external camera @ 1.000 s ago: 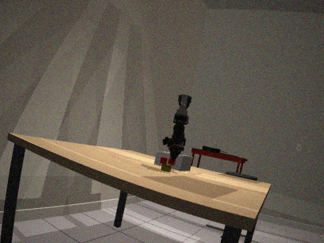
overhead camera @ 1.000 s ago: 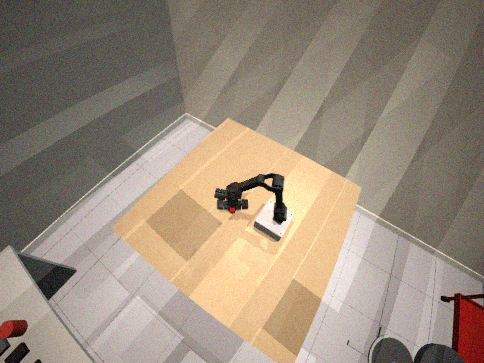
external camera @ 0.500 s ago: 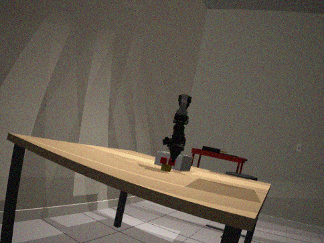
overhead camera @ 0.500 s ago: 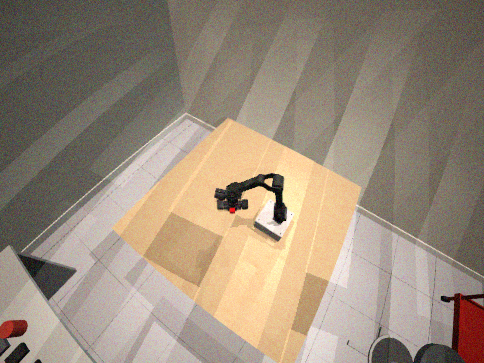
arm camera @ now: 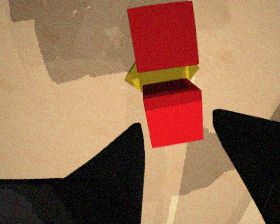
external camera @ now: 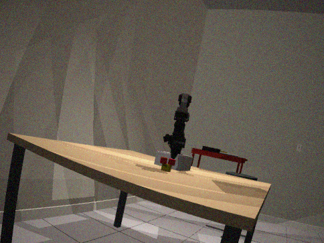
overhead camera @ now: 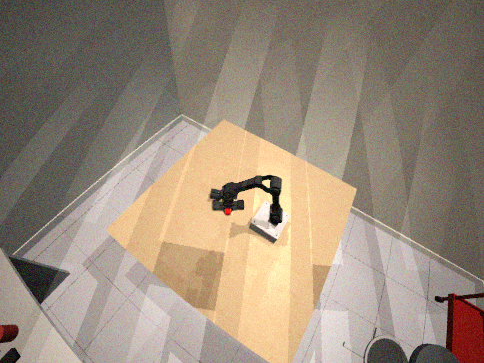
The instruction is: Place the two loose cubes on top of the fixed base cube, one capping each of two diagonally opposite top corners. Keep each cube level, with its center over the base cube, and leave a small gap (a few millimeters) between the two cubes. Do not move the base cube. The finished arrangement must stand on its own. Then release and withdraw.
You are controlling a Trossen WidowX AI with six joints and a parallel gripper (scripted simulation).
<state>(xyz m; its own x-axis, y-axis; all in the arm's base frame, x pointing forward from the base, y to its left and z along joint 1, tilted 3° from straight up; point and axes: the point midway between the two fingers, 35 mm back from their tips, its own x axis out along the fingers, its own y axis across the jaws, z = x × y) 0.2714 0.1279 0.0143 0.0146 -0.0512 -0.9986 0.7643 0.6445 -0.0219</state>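
Arm bent over with its claw point(overhead camera: 228, 206) point(external camera: 173, 157) point(arm camera: 178, 123) pointing down, fingers parted and released; two red cubes point(arm camera: 164, 36) point(external camera: 163, 160), one between the fingertips, one beyond, top one yellow base cube point(arm camera: 161, 76) point(external camera: 166, 167).

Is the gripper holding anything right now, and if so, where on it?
Nothing is held: the gripper is open, its fingers clear of both sides of the nearer red cube, with a strip of table showing on each side.
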